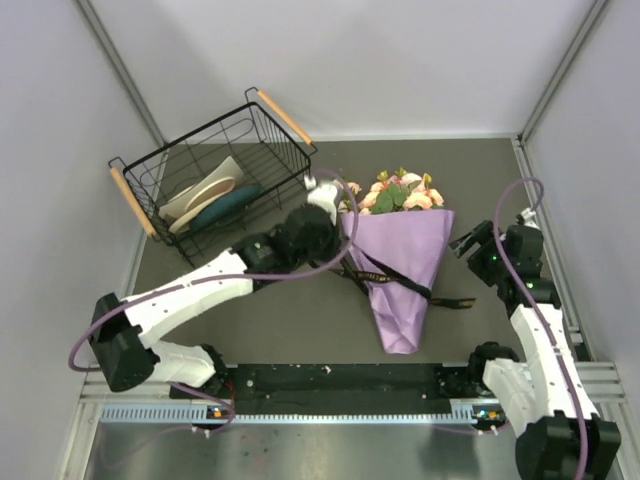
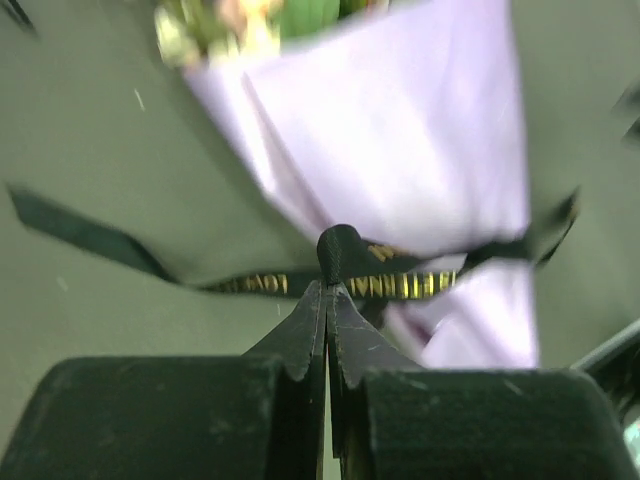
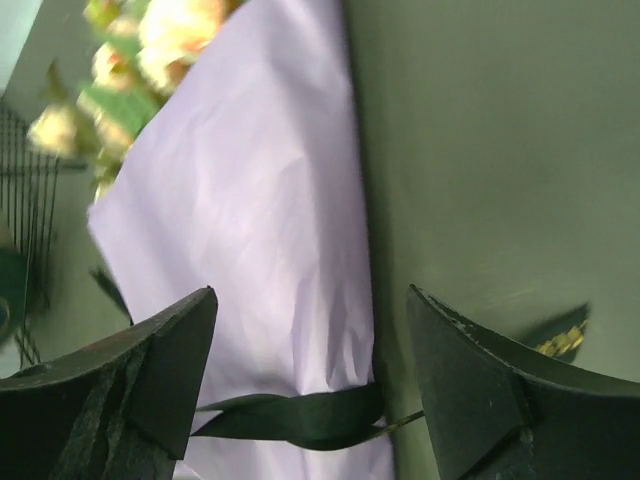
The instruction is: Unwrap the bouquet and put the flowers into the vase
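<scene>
Bouquet (image 1: 405,265) tip near table (image 1: 300,310) edge

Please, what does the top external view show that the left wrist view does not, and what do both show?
Only top external: the black wire basket, the left arm and the right arm. Only left wrist: the shut left gripper up close, its tips at the black ribbon. Both: the bouquet with its purple paper, flowers and ribbon.
</scene>
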Controlling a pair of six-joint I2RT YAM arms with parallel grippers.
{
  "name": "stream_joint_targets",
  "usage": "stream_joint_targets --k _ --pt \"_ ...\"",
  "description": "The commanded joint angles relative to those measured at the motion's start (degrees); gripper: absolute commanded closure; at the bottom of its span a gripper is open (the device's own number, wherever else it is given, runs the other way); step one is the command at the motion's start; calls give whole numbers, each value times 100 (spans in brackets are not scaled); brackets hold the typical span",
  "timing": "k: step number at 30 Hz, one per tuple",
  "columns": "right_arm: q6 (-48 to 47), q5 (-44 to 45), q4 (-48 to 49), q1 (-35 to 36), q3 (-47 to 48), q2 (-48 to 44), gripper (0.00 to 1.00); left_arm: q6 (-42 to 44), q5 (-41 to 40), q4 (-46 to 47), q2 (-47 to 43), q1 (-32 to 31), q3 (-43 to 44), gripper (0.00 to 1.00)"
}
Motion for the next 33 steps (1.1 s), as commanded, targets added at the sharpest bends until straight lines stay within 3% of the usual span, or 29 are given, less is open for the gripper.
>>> stream_joint_targets --k 1,4,5,7,8,11,13,17,27,31,33 --pt "-702 56 136 704 390 -295 22 856 455 -546 -251 560 1890 100" --pt "-1026 -364 373 1003 504 -261 19 1260 1721 -601 -164 851 3018 100" --pt "-1210 -827 478 1021 522 -261 17 1297 2795 -566 -41 843 3256 100" --pt "-1334 -1304 926 1065 522 -322 16 1184 3908 -548 222 834 4056 100" --pt "-1361 -1959 1206 1083 496 -505 15 1070 4636 -435 511 790 4293 100" --pt "-759 -3487 3092 1109 110 -936 14 630 4565 -381 846 702 5024 100" --pt "-370 -3784 4208 1379 -67 -999 11 481 4117 -468 909 719 5384 100" --pt "-1295 -3706 3531 2248 669 -631 10 42 4282 -206 874 720 5430 100" --pt "-1722 -4400 3898 2654 2119 -33 10 -355 4458 -64 645 728 5087 100" --pt "-2703 -3832 3039 3471 2850 406 10 -355 4406 -64 523 720 4964 100" --pt "-2759 -3584 2975 3927 2948 591 11 -311 4327 -73 470 728 4929 100"
